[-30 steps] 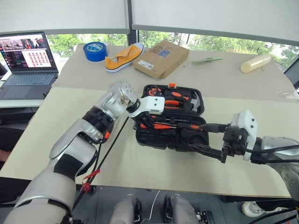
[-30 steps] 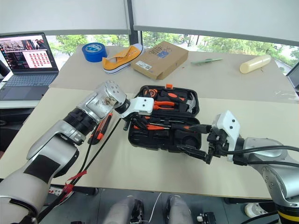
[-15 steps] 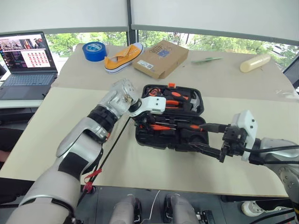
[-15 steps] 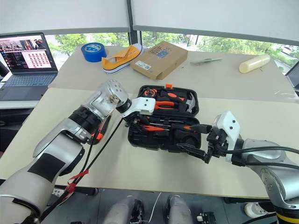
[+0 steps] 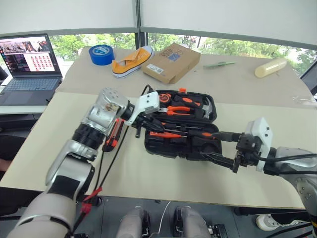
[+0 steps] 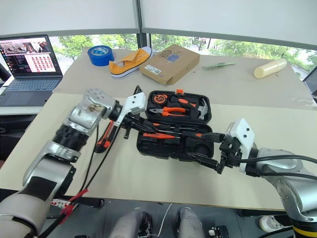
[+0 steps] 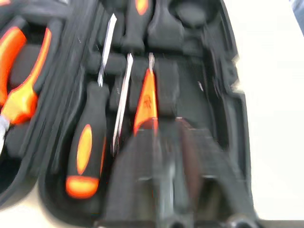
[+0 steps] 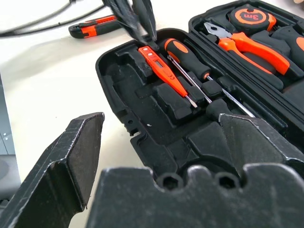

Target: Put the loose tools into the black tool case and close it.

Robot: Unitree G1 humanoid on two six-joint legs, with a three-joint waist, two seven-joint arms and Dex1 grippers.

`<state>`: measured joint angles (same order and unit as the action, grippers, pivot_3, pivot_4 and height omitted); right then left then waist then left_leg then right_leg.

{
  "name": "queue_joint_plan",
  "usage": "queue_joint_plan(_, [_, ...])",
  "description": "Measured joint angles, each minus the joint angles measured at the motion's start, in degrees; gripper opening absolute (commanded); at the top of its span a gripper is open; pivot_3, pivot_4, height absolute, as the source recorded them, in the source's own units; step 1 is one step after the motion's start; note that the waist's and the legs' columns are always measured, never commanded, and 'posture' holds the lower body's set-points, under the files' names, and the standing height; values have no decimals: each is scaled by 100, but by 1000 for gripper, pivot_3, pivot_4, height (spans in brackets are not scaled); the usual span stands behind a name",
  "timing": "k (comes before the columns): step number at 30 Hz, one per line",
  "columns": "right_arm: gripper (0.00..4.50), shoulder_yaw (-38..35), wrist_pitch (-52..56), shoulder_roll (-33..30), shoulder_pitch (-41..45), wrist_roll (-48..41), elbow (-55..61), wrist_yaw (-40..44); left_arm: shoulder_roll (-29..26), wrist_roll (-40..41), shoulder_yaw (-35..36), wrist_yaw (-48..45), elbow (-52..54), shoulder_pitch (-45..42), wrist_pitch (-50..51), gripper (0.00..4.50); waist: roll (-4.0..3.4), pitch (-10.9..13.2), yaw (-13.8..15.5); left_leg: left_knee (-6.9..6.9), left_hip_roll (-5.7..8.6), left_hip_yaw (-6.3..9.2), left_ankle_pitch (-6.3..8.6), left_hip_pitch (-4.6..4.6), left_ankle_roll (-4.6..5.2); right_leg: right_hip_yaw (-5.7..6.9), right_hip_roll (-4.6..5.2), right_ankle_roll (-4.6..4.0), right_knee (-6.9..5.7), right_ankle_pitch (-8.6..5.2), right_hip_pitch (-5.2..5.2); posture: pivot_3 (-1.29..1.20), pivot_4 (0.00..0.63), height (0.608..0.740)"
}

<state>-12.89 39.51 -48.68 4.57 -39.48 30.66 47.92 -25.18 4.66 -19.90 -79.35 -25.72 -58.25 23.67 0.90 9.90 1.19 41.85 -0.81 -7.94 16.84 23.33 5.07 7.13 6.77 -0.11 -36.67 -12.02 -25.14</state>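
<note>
From the head views, the black tool case (image 5: 181, 124) lies open near the middle of the table (image 5: 163, 173), its lid half toward the far edge and holding one pair of orange pliers (image 5: 179, 110) and one tape measure (image 5: 165, 97). The left end effector (image 6: 132, 126) hangs at the case's left end with its fingers pressed together and nothing in them. The right end effector (image 5: 221, 147) waits at the case's right end with its fingers spread wide and empty. One orange-black utility knife (image 6: 105, 137) lies on the table just left of the case, the one loose tool I can find. In my judgement the packing step is under way, and the next move calls for the left end effector to go back down, closed, onto the orange tester screwdriver in the case. The left wrist view shows the near half of the case with one thin orange tester screwdriver (image 7: 145, 97) and two orange-and-black screwdrivers seated in slots, one (image 7: 88, 137) nearer, the other (image 7: 135, 21) at the far end. The right wrist view shows the knife outside the case's end and several slots bare; the small tape measure sits in the lid.
</note>
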Motion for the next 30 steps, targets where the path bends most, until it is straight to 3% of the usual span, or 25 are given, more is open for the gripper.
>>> queue_joint_plan(9, [4500,0,1,-106,46,-5,-37,77,304,-246,-48,731,-78,720,-673,45,-1,-1,-30,-1,0,-4,0,-7,0,-4,-1,-1,-6,1,0,0,150,731])
queue_joint_plan(19, [4500,0,21,-127,80,-16,-39,44,423,-534,-136,975,-583,645,-1493,45,5,-25,-8,-1,0,-2,1,-34,2,-6,12,-2,-9,1,21,0,150,731])
queue_joint_plan(30, [4500,4,71,-108,75,-22,-28,-9,337,-232,101,582,-661,640,-1068,45,5,-26,-33,0,-1,-3,2,-22,3,-5,14,-2,-14,1,11,0,150,731])
